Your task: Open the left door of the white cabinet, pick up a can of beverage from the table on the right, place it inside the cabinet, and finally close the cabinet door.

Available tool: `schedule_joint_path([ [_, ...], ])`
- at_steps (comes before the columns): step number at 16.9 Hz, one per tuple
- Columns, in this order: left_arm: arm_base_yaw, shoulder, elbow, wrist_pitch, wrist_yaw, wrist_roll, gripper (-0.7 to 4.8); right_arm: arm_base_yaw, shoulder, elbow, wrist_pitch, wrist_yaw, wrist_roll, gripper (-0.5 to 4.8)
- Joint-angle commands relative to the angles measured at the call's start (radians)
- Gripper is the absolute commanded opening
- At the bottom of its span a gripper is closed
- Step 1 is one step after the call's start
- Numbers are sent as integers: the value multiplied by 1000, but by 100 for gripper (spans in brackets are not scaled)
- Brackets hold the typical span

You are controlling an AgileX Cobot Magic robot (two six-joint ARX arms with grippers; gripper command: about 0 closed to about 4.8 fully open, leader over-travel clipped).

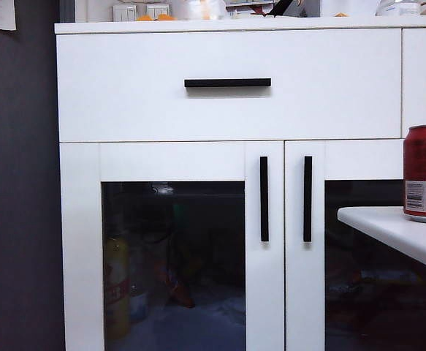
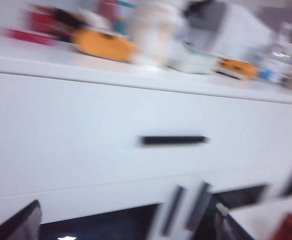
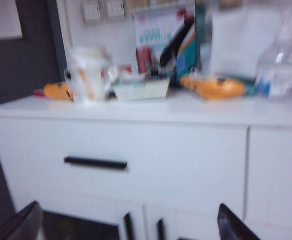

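Nothing of the task looked done. The left door (image 1: 172, 248) of the white cabinet (image 1: 227, 110) was shut, its vertical handle (image 1: 264, 199) untouched. The can of beverage (image 1: 425, 172) stood upright on the desk (image 1: 395, 227), to the right of the cabinet's doors. Both grippers hung in front of the cabinet, apart from it: the left gripper (image 2: 128, 225) and the right gripper (image 3: 130, 227) had their fingers spread wide and empty. Opening, carrying, placing and closing all remained.

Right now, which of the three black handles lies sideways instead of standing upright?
The drawer handle, on the solid white drawer front above the glass doors. The two door handles stand upright, side by side below it.
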Motion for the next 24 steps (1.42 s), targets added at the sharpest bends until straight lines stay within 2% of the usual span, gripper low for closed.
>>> schedule_joint_path([
  [1, -143, 135, 1, 160, -126, -2, 479, 1, 72, 88, 25, -20, 20, 479],
  [5, -286, 335, 7, 316, -222, -3, 479, 2, 177, 172, -9, -28, 15, 479],
  [9, -370, 539, 36, 475, -244, -3, 479, 56, 274, 173, -6, -30, 14, 479],
  [11, -397, 631, 82, 481, -245, -3, 479, 128, 317, 173, 18, -16, -16, 479],
  [13, -415, 727, 140, 482, -245, -3, 479, 220, 353, 173, 43, 45, -61, 479],
  [16, -438, 858, 218, 483, -321, -3, 479, 364, 404, 173, 35, 170, -101, 479],
  [19, -448, 1016, 291, 483, -357, -10, 479, 455, 447, 173, 10, 174, -98, 479],
  [22, -457, 1136, 349, 499, -357, -88, 479, 472, 424, 173, -27, 201, -101, 479],
  [24, -488, 1233, 408, 567, -355, -92, 479, 471, 388, 173, -40, 222, -111, 479],
])
